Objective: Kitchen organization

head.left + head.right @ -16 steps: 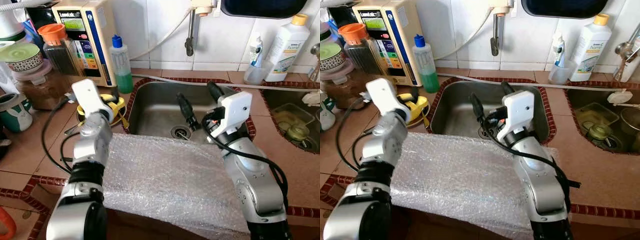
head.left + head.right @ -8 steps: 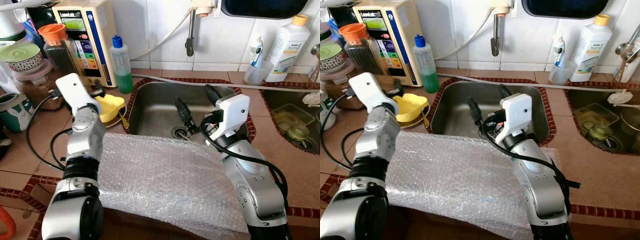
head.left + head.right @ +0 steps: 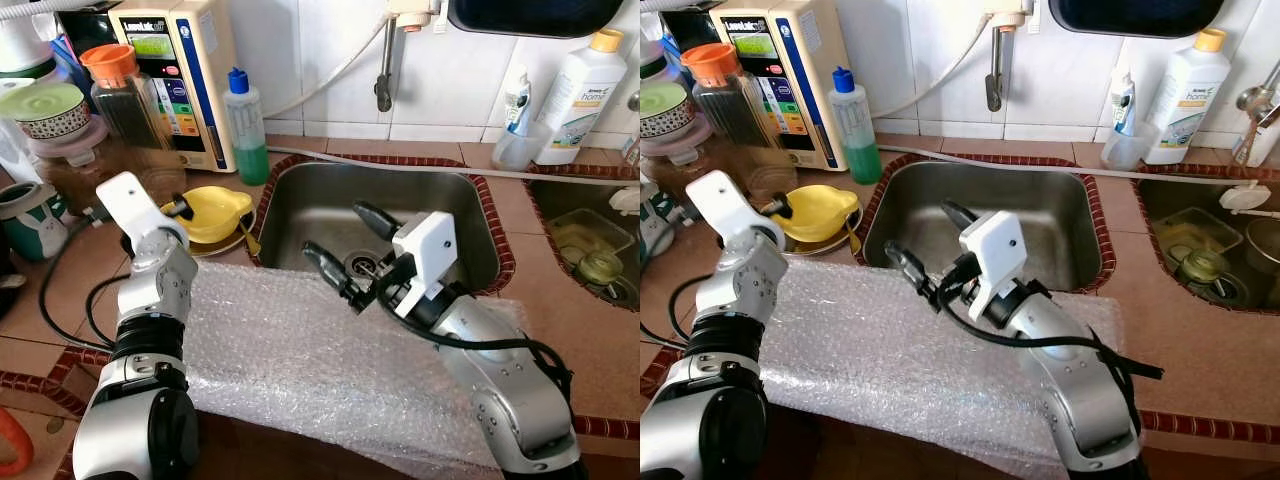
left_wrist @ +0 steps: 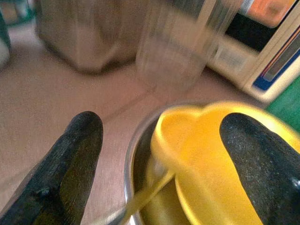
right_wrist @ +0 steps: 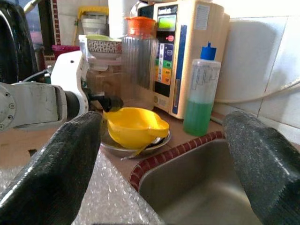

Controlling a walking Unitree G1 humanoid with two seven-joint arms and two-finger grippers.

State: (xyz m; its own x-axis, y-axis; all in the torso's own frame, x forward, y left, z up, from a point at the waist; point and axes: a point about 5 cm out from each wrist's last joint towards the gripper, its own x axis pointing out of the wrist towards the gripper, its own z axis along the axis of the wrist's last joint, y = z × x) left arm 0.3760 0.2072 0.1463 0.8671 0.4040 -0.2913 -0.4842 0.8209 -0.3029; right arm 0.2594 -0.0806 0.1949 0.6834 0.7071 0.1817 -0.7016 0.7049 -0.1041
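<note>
A yellow bowl (image 3: 216,207) rests in a metal dish (image 4: 132,164) on the counter left of the sink (image 3: 470,215). My left gripper (image 3: 182,208) is open at the bowl's left rim; the left wrist view has the rim (image 4: 187,154) between its two black fingers (image 4: 75,159). A sheet of bubble wrap (image 3: 300,355) lies over the counter's front edge. My right gripper (image 3: 333,228) hovers open and empty over the sink near the drain, pointing left toward the bowl (image 5: 133,126).
A cream water machine (image 3: 175,70), a green soap bottle (image 3: 246,125) and an orange-lidded jar (image 3: 117,90) stand behind the bowl. Stacked bowls (image 3: 45,110) crowd the far left. The tap (image 3: 383,80) hangs over the sink. A white bottle (image 3: 578,90) and a second basin (image 3: 585,245) are at right.
My right gripper has swung left but is still near the drain. My left gripper has drawn back left, uncovering the yellow bowl.
</note>
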